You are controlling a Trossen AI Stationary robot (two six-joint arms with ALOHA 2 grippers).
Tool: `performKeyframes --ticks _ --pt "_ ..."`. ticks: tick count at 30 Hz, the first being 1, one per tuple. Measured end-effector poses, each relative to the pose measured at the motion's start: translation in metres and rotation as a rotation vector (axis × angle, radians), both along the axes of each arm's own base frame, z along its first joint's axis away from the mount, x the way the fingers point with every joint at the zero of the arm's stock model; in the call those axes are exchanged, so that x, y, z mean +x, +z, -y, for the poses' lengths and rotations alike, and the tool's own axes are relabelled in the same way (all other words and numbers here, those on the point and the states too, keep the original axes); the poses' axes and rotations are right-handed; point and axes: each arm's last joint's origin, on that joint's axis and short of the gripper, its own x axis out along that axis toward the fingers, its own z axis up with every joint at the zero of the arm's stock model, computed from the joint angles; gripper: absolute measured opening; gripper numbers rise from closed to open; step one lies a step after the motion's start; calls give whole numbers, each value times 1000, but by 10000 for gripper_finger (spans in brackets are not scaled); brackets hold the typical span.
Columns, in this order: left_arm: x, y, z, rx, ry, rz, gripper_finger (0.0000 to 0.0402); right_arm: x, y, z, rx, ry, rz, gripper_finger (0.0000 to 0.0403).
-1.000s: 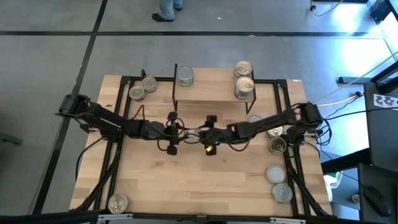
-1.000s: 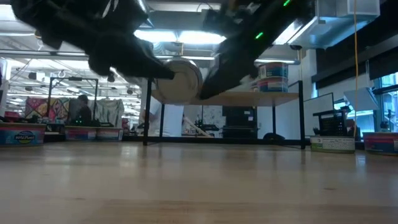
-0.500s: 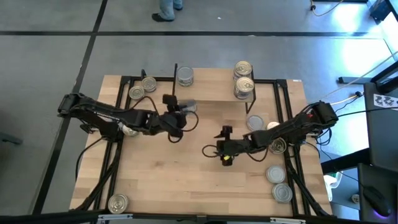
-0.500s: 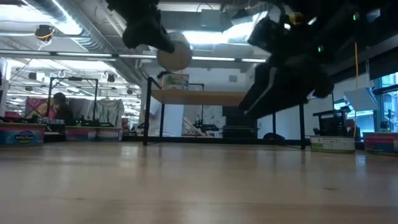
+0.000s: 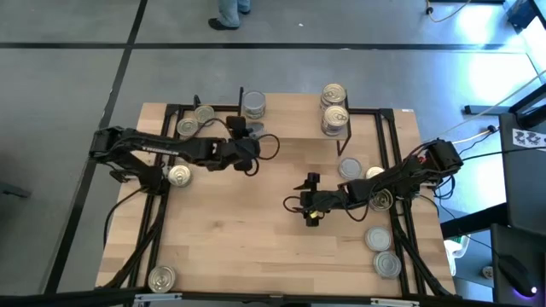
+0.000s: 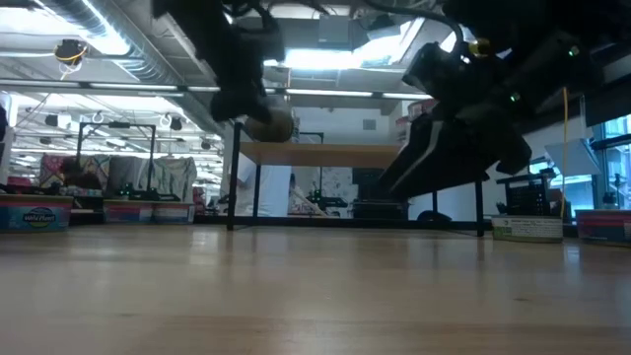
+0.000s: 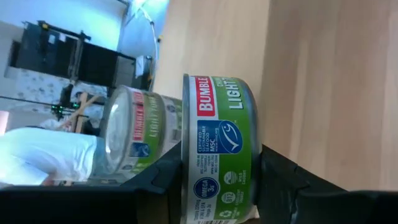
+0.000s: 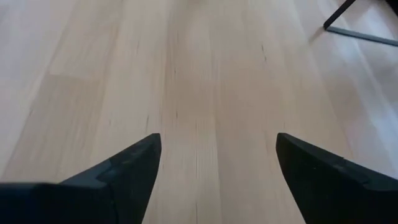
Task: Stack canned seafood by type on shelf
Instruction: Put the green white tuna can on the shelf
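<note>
My left hand [image 7: 217, 186], pinching a green-labelled can [image 7: 217, 155], should lower it squarely onto the can [image 5: 253, 105] at the shelf [image 5: 294, 128]'s left end.

Both arms were dark, slim and jointed, with thin black cables looping along their links. The right arm [image 5: 388, 181] carried a small yellow-green light near its wrist, and its gripper [image 8: 214, 171] ended in two black, wedge-shaped fingers [image 8: 127, 168]. The left arm [image 5: 162, 152] had the same matt black finish, its gripper [image 7: 217, 186] with broad black fingers.
</note>
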Motion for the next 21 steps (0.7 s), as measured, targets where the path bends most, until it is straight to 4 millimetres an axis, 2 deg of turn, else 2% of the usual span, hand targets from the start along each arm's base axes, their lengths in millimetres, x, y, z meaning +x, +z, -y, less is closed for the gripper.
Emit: performKeyframes --ticks 6,21 --pt "3 -7 -14 37 73 -26 142 0 0 0 0 0 -1 314" --pt "1 -8 -35 29 146 5 155 0 0 0 0 0 1 314"
